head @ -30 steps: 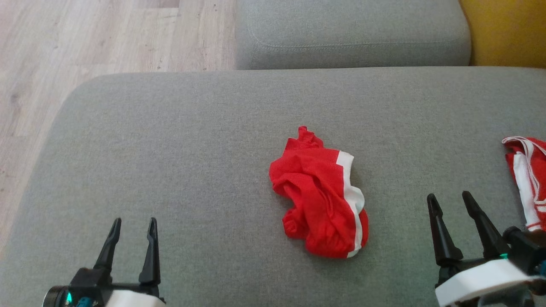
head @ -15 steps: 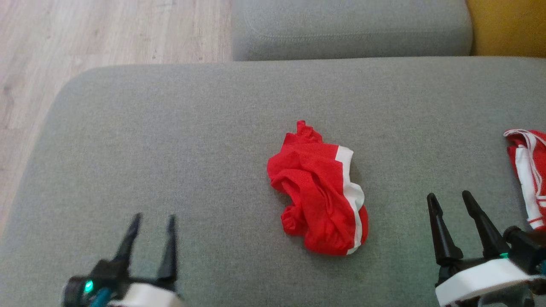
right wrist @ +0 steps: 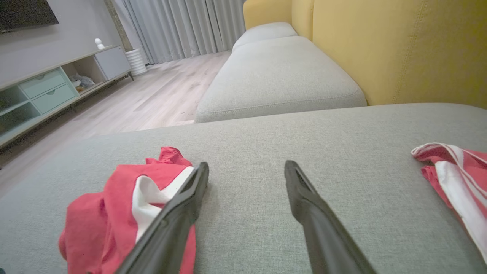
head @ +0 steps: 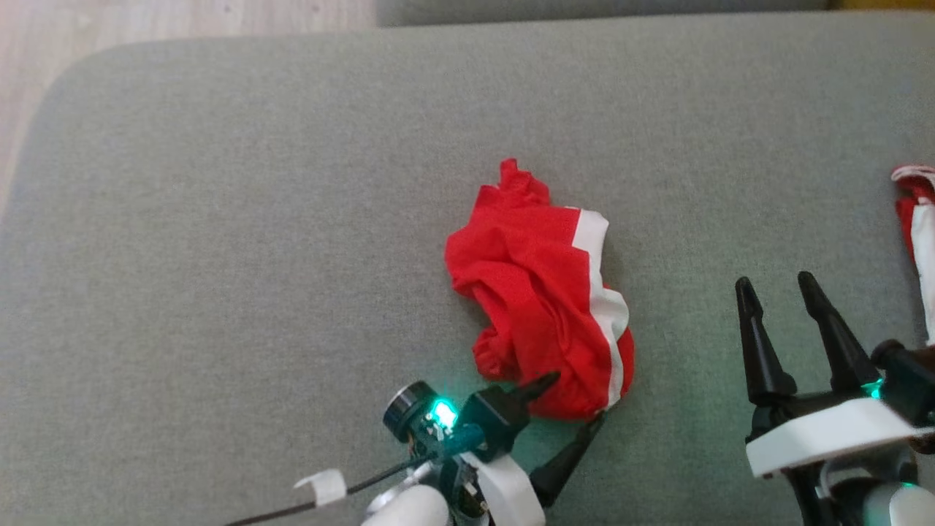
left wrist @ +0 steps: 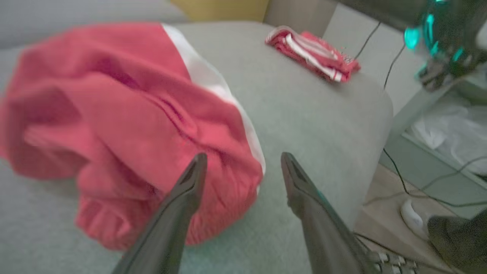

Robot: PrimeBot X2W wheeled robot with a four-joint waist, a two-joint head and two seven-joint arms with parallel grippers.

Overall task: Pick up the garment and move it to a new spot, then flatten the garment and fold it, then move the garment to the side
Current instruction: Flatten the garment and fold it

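The garment (head: 537, 292) is a crumpled red piece with a white band, lying mid-cushion on the grey sofa seat (head: 219, 219). My left gripper (head: 568, 404) is open at the garment's near edge, turned sideways, one fingertip over the red cloth and the other beside it on the cushion. In the left wrist view the garment (left wrist: 125, 125) looms large, and the left gripper (left wrist: 243, 160) straddles its right-hand edge. My right gripper (head: 776, 285) is open above bare cushion, to the right of the garment. The right wrist view has the garment (right wrist: 114, 201) behind the right gripper's (right wrist: 247, 167) left finger.
A second red-and-white garment (head: 917, 219) lies at the cushion's right edge, also seen as a bundle (left wrist: 312, 53) and a strip (right wrist: 456, 171). A yellow backrest (right wrist: 399, 49) rises behind, another grey cushion (right wrist: 277, 76) beyond. Wooden floor (head: 146, 14) lies left.
My left gripper has swung right from the lower left to the garment's near edge and turned sideways. The camera has tipped down. The right gripper has held its place.
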